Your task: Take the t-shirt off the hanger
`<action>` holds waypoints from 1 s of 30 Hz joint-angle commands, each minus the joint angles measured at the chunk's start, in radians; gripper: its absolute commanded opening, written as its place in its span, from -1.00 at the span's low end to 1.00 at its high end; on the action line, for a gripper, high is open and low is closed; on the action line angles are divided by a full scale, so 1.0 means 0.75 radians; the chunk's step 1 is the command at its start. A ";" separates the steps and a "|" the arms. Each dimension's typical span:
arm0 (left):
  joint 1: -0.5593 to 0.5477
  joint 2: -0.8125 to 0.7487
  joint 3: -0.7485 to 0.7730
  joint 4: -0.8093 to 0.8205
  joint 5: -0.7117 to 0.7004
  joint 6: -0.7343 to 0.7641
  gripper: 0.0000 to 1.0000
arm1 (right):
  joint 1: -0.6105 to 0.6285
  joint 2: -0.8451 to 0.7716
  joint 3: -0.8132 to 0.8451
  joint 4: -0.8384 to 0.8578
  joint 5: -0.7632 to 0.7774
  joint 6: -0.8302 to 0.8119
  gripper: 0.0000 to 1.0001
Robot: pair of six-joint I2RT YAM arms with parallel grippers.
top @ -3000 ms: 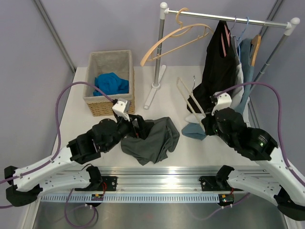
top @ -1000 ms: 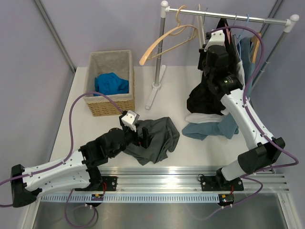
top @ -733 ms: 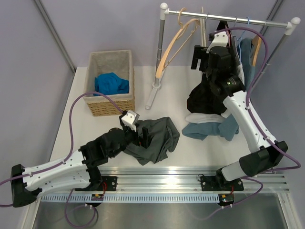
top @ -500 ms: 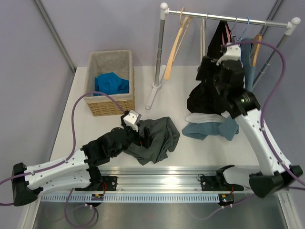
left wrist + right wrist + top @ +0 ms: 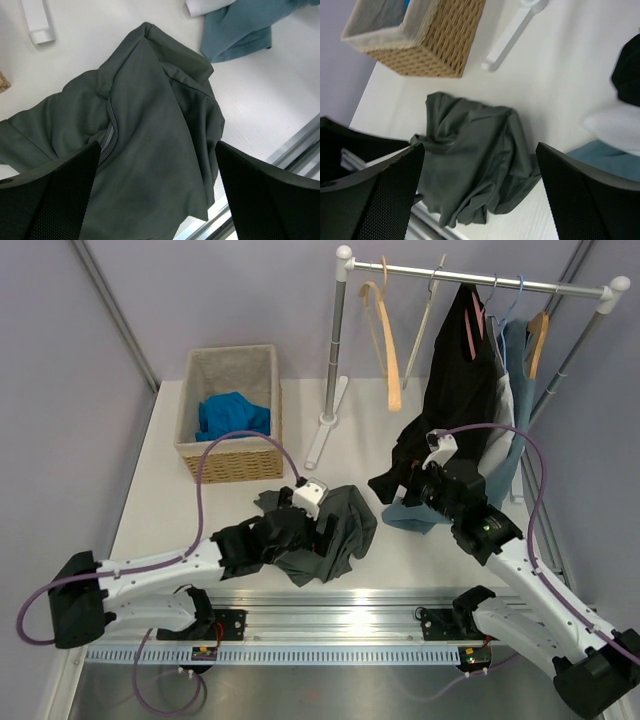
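2 grippers are in view, and neither holds anything. The left gripper (image 5: 157, 150) hovers directly above the crumpled dark grey cotton t-shirt (image 5: 345, 525). Its jaws stand wide apart, with cloth below them but none between them. The right gripper (image 5: 479, 150) is likewise spread wide and empty, and hangs above the table near the lower hem of the black hanging garment (image 5: 460, 380).

Location of the task item: the t-shirt lies in a loose heap on the white tabletop (image 5: 170, 510). It is close to the near edge and roughly midway between the left and right edges. Neither wrist view shows any hanger inside it.

The light wooden hanger (image 5: 385, 335) hangs bare from the metal rail (image 5: 500, 282) above the far edge, well apart from the t-shirt. Judgement: on the rail, the bare hanger stays clear of the working area. With shirt and hanger fully separated, the removal appears complete. The open jaws fit a release rather than a grasp.

Other items:
- 1 woven wicker basket (image 5: 228, 465) stands toward the far-left corner and holds a bright blue cloth (image 5: 233, 412).
- 1 teal cloth (image 5: 405, 515) lies on the tabletop near the t-shirt, on the side toward the right edge.
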 commanded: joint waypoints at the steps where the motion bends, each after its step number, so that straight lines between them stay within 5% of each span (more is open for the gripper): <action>1: -0.001 0.144 0.100 0.096 -0.003 -0.012 0.98 | 0.070 -0.070 -0.020 0.229 -0.063 0.064 0.99; 6: 0.005 0.443 0.227 0.010 0.007 -0.067 0.98 | 0.074 -0.190 -0.098 0.288 0.001 0.029 0.99; 21: 0.054 0.891 0.297 -0.108 0.116 -0.237 0.91 | 0.074 -0.303 -0.125 0.298 -0.017 0.037 0.99; 23: 0.054 0.920 0.305 -0.108 0.159 -0.233 0.33 | 0.074 -0.317 -0.131 0.296 -0.013 0.037 0.99; 25: 0.052 0.885 0.289 -0.110 0.185 -0.241 -0.53 | 0.074 -0.342 -0.135 0.292 0.005 0.033 0.99; 28: 0.052 0.698 0.264 -0.145 0.183 -0.255 -1.00 | 0.074 -0.375 -0.141 0.286 0.032 0.031 0.99; 30: 0.050 0.508 0.274 -0.222 0.135 -0.265 -1.00 | 0.076 -0.389 -0.147 0.290 0.024 0.037 0.99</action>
